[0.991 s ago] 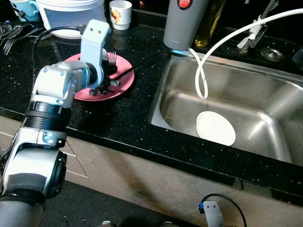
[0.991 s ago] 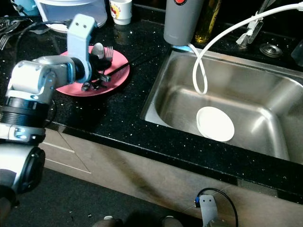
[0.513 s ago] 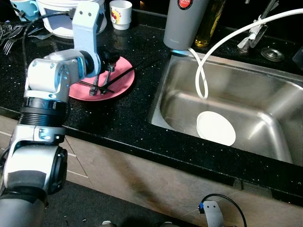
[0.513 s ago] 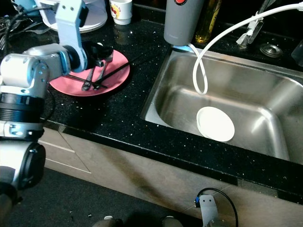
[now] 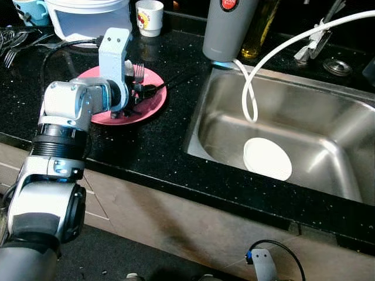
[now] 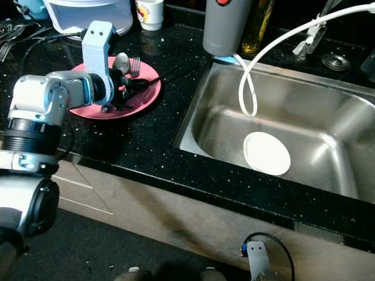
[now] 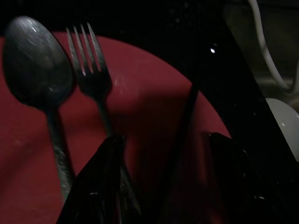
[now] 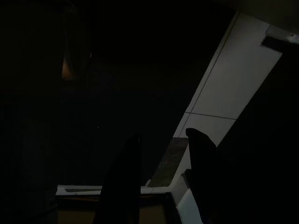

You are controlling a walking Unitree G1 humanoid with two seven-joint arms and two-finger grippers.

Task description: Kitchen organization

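A pink plate (image 5: 155,102) lies on the black counter left of the sink. On it rest a spoon (image 7: 37,60), a fork (image 7: 88,65) and a black chopstick (image 6: 161,77) whose end pokes out over the plate's right rim. My left gripper (image 5: 137,93) is low over the plate, open. In the left wrist view its fingers (image 7: 98,186) straddle the chopstick (image 7: 180,140) without closing on it. The right arm hangs idle; its fingers (image 8: 124,186) appear apart in a dark wrist view.
The steel sink (image 5: 328,146) holds a white plate (image 5: 267,158) and a looping white hose (image 5: 252,88). At the counter's back stand a grey flask (image 5: 225,29), a bottle (image 5: 258,29), a white mug (image 5: 149,17) and a white container (image 5: 88,14). Loose forks (image 5: 12,47) lie far left.
Half a second ago the left wrist was raised and further left over the plate. It has come back down and right, with the fingers around the chopstick.
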